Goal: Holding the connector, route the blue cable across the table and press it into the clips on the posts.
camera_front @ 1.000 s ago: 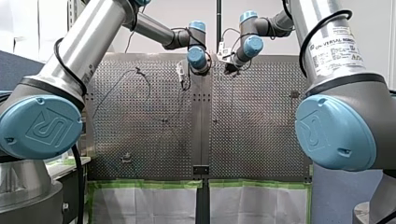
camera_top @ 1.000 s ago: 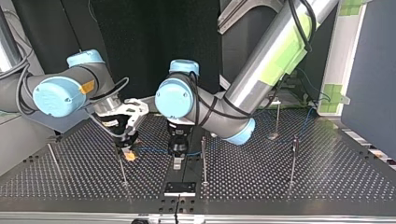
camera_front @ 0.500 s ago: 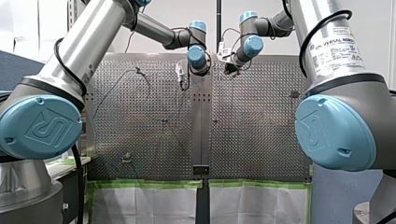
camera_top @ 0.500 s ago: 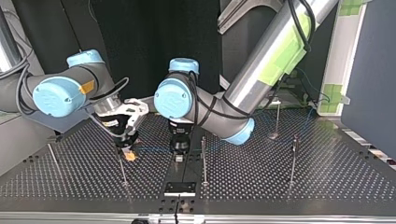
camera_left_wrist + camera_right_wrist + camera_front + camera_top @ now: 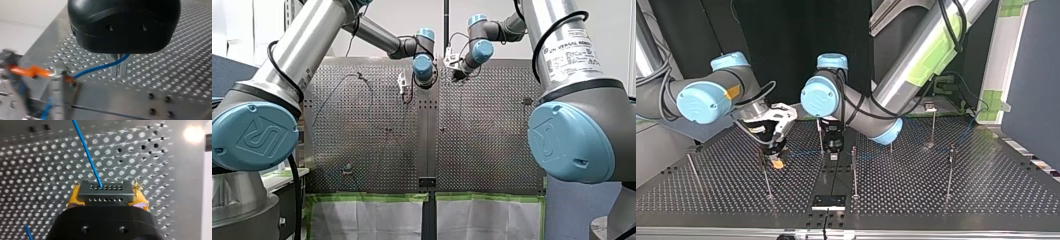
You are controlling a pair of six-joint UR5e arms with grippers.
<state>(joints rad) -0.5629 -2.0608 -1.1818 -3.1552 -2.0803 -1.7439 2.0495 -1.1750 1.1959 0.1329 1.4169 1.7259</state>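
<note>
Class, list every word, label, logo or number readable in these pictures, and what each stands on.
"UNIVERSAL ROBOTS", partly readable, on the white label on my right arm's silver tube.
Raised "UR" logo on the round blue joint caps of both arms, front view.
The label's smaller print and codes: too small to read.
Top and wrist views: nothing readable.

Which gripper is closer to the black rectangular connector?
Right: my right gripper clamps the black connector between yellow pads; my left gripper holds the blue cable farther along.
</note>
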